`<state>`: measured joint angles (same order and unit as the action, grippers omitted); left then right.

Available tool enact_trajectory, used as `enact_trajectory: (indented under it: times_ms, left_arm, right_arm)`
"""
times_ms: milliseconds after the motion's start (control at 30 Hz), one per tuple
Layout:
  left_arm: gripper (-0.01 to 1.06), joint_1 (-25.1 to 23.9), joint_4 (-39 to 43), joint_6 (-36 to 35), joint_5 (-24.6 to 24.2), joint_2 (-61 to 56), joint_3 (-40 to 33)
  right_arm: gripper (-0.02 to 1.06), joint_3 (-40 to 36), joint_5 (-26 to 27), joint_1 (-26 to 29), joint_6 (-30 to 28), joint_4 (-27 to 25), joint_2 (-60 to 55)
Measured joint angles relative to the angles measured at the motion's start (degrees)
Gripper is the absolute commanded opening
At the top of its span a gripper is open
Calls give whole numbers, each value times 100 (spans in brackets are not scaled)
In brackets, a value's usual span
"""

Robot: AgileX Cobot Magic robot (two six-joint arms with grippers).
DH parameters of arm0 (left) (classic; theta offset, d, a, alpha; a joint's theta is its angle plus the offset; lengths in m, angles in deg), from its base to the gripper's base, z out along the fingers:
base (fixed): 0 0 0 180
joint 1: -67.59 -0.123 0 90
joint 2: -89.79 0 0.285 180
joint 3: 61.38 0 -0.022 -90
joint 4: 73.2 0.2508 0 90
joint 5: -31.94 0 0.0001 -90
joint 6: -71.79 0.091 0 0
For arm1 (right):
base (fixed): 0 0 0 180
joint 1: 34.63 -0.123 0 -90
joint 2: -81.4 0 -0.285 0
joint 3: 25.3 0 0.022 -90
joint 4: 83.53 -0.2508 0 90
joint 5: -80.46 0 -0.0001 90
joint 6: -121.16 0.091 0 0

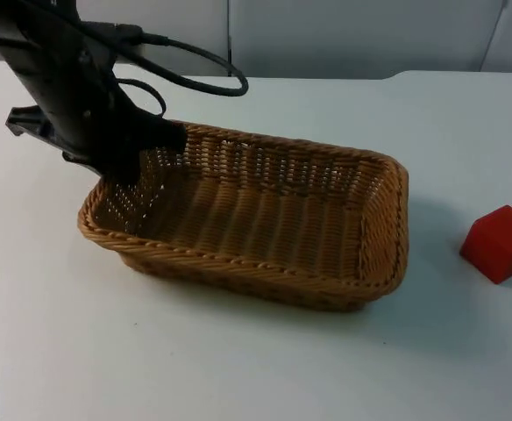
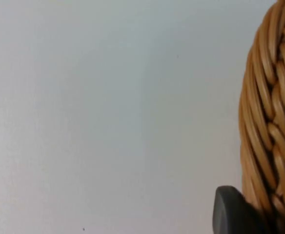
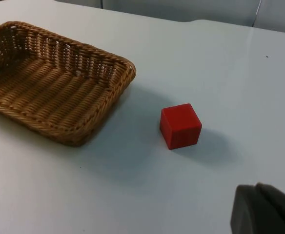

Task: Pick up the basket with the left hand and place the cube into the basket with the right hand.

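I have the left gripper [image 1: 138,171] clamped on the short end wall of the basket [image 1: 265,219] so that end tips up, while the red cube [image 1: 500,243] sits well apart beyond the basket's far end, right gripper [image 3: 264,212] waiting near it, its opening I cannot tell.

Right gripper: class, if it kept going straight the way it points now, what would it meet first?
Probably the small red cube, which stands on the white table ahead of the right gripper. The woven wicker basket lies off to one side, so likely missed. Depth is uncertain; it might touch bare table first.
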<state>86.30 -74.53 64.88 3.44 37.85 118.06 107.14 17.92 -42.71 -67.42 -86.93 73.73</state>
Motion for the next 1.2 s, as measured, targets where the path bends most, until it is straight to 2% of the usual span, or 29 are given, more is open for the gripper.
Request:
enact_trajectory:
  times_ms: [233, 367, 533, 1200]
  left_arm:
    - [0, 0, -97, 80, -191, -119, 264]
    - [0, -73, -182, 80, -469, -267, 473]
    - [0, -149, -328, 80, -593, -316, 473]
    - [0, -213, -714, 91, -649, -678, 473]
  right_arm:
    - [0, 0, 0, 0, 0, 0, 0]
    - [0, 0, 0, 0, 0, 0, 0]
    - [0, 0, 0, 0, 0, 0, 0]
    - [0, 0, 0, 0, 0, 0, 0]
